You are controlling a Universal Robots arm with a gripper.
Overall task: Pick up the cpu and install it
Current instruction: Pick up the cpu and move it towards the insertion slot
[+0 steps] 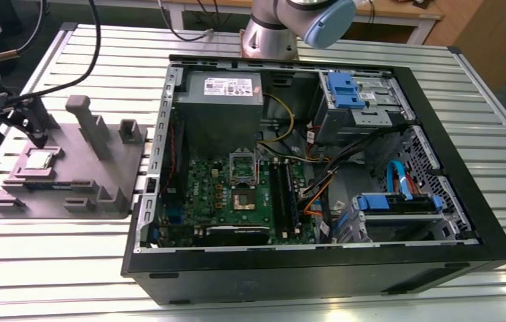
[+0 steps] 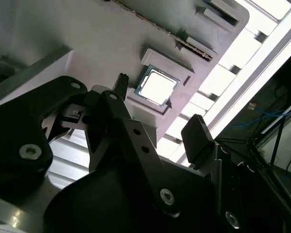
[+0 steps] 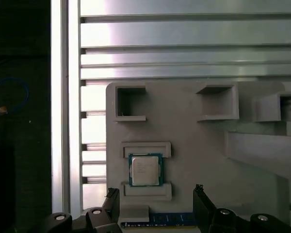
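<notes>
Hand (image 3: 155, 194) part open, holds nothing. Cpu (image 3: 145, 170) lies flat in holder (image 3: 199, 155) recess on table, just beyond fingertips, centred between them. Probably light, stiff, thin; metal top slick, underside likely fragile. Best hold: two free opposite edges, gentle, level.

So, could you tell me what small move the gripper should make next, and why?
Probably a short descent with the jaws open. The cpu lies flat in its recess on the tray, unheld, and the gripper hangs above it, open, its fingers either side of the cpu in both wrist views. Lowering would likely bring them level with its edges.
</notes>
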